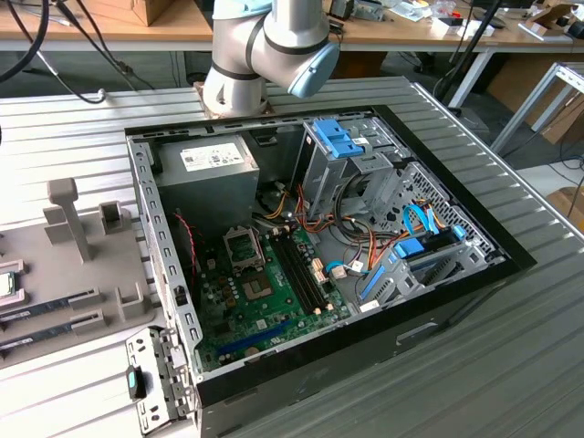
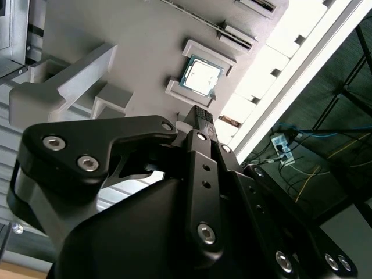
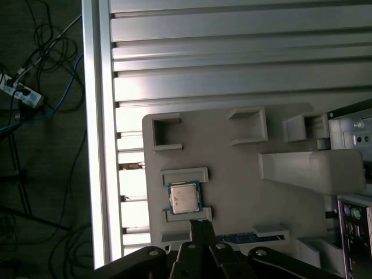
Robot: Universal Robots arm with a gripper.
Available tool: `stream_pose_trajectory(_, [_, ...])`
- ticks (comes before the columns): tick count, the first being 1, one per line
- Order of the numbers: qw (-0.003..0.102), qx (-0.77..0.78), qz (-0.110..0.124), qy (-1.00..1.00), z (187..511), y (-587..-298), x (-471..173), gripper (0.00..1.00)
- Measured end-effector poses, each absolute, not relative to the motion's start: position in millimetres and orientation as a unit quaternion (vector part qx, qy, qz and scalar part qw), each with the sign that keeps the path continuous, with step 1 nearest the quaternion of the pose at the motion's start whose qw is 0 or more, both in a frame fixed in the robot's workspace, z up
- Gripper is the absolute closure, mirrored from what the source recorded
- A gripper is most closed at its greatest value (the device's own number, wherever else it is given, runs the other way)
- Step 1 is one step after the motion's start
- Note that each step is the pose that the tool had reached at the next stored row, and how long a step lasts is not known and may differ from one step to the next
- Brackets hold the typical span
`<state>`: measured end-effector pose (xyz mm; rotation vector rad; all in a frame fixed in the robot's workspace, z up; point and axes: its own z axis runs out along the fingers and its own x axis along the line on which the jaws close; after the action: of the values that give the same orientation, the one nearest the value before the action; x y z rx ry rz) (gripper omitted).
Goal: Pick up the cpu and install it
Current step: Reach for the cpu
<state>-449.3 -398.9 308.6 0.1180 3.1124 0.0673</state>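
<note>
The hand (image 3: 201, 223) is closed and empty in both wrist views; its two narrow black fingers (image 2: 199, 145) lie flat against each other with nothing between them.

The cpu (image 3: 185, 197) lies flat on the grey plate (image 3: 244, 174), silver lid up, seated between two raised brackets (image 3: 183, 175) of that plate; nothing touches it. In the first wrist view the fingertips show near the bracket on one side of that seat; how high they stand over the plate cannot be told. In the second wrist view the cpu (image 2: 201, 77) shows whole beyond the fingertips, in the same seat.

In the exterior view the grey plate (image 1: 82, 274) rests on the ribbed metal tabletop (image 1: 474, 365); the cpu (image 1: 5, 284) sits at the side of the plate farthest from the computer case (image 1: 438, 274); a tall post (image 1: 67, 214) stands upright on the plate; memory sticks (image 1: 50, 304) lie in slots of the plate, near the cpu.

The computer case lies open just beside the plate, on the exterior view's right of it; inside it a green board (image 1: 274, 306) carries a square socket (image 1: 241, 246); the cpu is not yet in that socket. The arm (image 1: 265, 46) rises behind the case, well apart from the plate.
</note>
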Motion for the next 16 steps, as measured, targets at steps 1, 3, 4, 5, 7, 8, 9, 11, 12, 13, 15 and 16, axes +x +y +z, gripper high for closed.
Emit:
stream_pose_trajectory(1, [0.013, 0.038, 0.022, 0.999, 308.2, -398.9, -449.3, 0.89])
stream_pose_trajectory(3, [0.013, 0.038, 0.022, 0.999, 307.2, -398.9, -449.4, 0.89])
stream_pose_trajectory(4, [0.013, 0.038, 0.022, 0.999, 307.0, -398.9, -449.4, 0.89])
stream_pose_trajectory(5, [0.013, 0.038, 0.022, 0.999, 306.8, -398.9, -449.4, 0.89])
stream_pose_trajectory(7, [0.013, 0.038, 0.022, 0.999, 306.3, -398.9, -449.4, 0.89])
stream_pose_trajectory(8, [0.013, 0.038, 0.022, 0.999, 305.9, -398.9, -449.4, 0.89])
stream_pose_trajectory(9, [0.013, 0.038, 0.022, 0.999, 305.6, -399.0, -449.4, 0.89])
stream_pose_trajectory(11, [0.013, 0.038, 0.022, 0.999, 305.0, -398.9, -449.5, 0.89])
stream_pose_trajectory(12, [0.013, 0.038, 0.022, 0.999, 304.5, -398.9, -449.6, 0.89])
stream_pose_trajectory(13, [0.013, 0.038, 0.022, 0.999, 304.2, -398.9, -449.6, 0.89])
stream_pose_trajectory(15, [0.013, 0.038, 0.022, 0.999, 303.7, -399.0, -449.7, 0.89])
stream_pose_trajectory(16, [0.013, 0.038, 0.022, 0.999, 303.5, -399.0, -449.8, 0.89])
